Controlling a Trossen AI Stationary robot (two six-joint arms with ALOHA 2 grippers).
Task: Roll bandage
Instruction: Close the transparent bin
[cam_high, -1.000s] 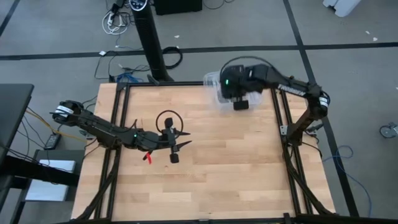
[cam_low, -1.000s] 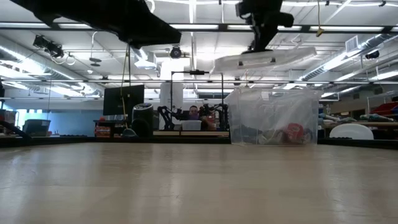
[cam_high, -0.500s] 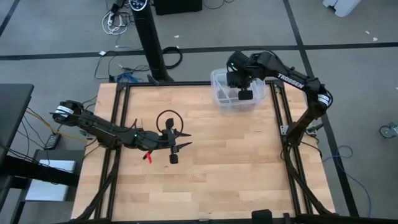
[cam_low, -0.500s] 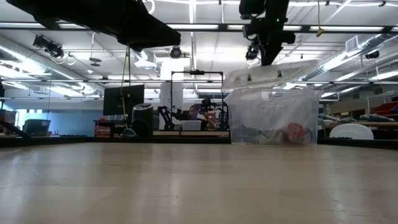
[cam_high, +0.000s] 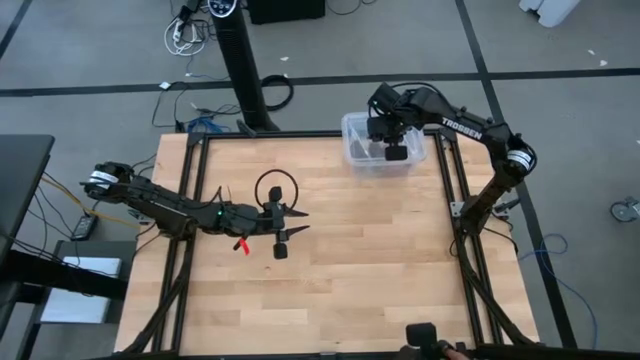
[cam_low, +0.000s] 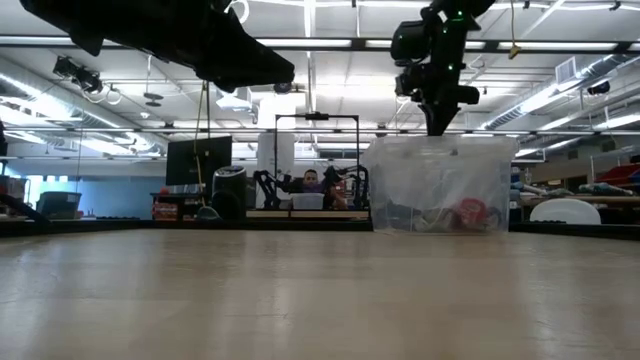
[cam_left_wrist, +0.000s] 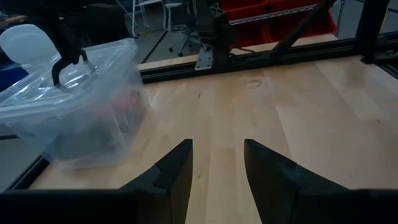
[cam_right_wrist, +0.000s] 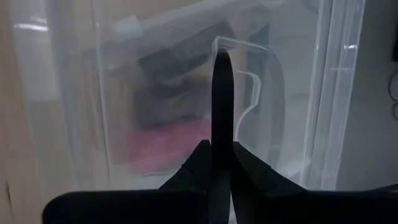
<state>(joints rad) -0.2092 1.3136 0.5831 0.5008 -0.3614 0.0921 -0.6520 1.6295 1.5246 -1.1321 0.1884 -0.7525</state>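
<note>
Right hand (cam_high: 396, 152) clenched, fingers pressed together, box's clear lid held between them, above clear plastic box (cam_high: 362, 160) at far right corner of worktop (cam_high: 340, 260). Left hand (cam_high: 281, 238) released, fingers apart, empty, above middle-left of worktop, well apart from box. Dark and reddish things lie inside box; cannot tell if bandage is among them. Person (cam_low: 309, 182) in room behind.

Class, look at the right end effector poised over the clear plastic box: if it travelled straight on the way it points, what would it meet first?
The right end effector, shut, points down at the clear plastic box. It would probably meet the box's lid first; depth is unclear.
</note>
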